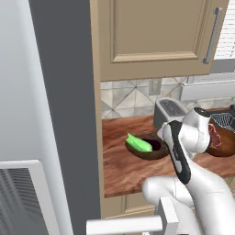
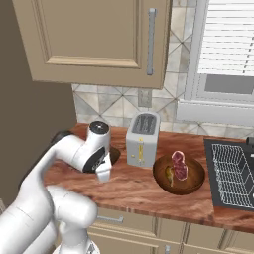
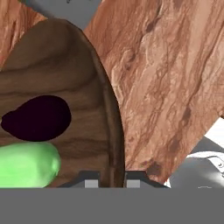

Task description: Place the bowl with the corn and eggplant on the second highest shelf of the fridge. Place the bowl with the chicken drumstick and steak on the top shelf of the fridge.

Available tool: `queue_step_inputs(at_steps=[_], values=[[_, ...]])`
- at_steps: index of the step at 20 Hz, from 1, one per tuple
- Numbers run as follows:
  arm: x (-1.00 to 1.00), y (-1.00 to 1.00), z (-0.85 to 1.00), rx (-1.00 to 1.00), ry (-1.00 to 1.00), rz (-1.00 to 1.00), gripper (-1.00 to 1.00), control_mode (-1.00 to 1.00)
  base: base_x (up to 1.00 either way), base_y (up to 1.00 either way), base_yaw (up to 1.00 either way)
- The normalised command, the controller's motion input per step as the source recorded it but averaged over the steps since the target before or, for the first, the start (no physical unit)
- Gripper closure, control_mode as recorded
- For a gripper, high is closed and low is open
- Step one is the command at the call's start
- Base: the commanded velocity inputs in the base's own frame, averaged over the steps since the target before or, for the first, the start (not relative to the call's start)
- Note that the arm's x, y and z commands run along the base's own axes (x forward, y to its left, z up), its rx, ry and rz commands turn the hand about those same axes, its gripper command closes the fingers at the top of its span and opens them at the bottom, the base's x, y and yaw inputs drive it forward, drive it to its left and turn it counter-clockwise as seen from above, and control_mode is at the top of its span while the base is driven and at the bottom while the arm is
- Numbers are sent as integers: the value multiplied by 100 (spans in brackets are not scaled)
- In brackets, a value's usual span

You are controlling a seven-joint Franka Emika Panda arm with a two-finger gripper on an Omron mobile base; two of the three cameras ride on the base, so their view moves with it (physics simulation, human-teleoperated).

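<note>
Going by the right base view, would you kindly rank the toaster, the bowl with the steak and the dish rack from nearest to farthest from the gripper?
From the gripper, shut on the rim of the bowl with the corn and eggplant:
1. Toaster, just right of the hand.
2. Bowl with the steak, further right.
3. Dish rack, at the far right edge.

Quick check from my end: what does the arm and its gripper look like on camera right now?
A glossy white, rounded arm with bulbous links, a black strip along one link and a dark round joint cap. The gripper shows two small dark finger tips with pale grey pads.
</note>
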Motion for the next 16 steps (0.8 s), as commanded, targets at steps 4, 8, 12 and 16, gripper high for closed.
queue_step_inputs(at_steps=[4, 8, 12, 16], values=[[-96, 0, 83, 12, -12, -11, 100, -100, 0, 0, 0], [-93, 0, 98, 12, -6, -9, 100, -100, 0, 0, 0], [-77, 0, 94, 1, -10, -5, 100, -100, 0, 0, 0], [-62, -2, 47, -3, -33, 0, 100, -100, 0, 0, 0]])
